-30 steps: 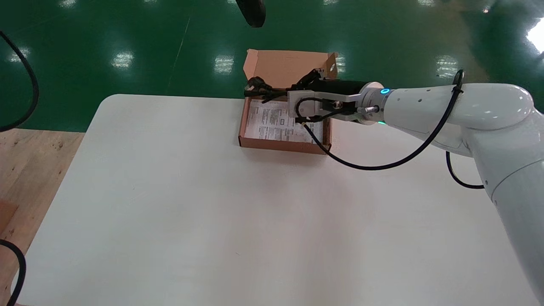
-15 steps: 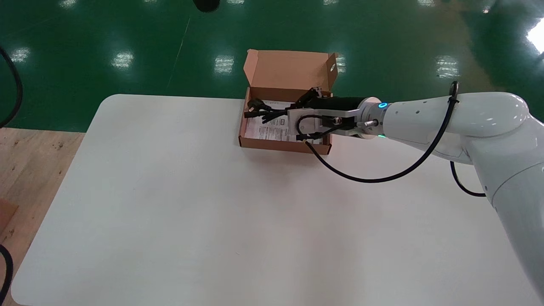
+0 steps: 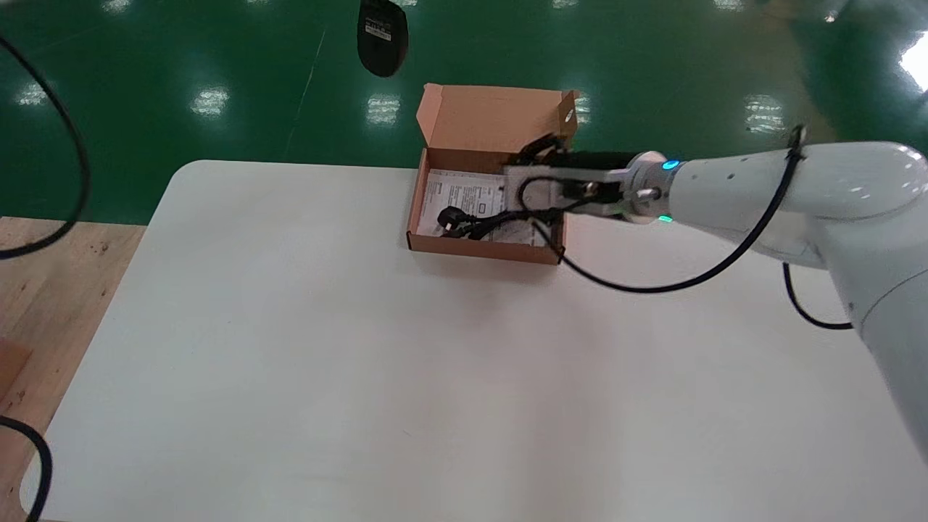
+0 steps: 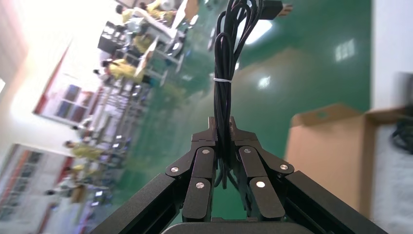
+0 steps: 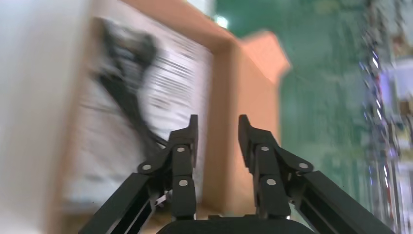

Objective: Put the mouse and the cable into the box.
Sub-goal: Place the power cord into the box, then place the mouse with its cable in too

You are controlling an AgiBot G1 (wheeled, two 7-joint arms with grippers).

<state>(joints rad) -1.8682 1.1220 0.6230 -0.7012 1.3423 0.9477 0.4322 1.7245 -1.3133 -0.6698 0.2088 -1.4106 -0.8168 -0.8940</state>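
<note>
the right gripper (image 5: 217,122) is open over the box (image 3: 478,249), the cable (image 3: 471,221) inside. the left gripper (image 4: 223,134) pinches the cord (image 4: 223,73) of the hanging mouse (image 3: 382,36), which could swing and miss the box.

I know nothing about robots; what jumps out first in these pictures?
Likely the black mouse dangling in mid-air beyond the open cardboard box, which sits at the far edge of the white table. Next, the right pincer open over the box, where a black cable lies on a printed sheet; the left pincer is clamped on a tied bundle of cord.
</note>
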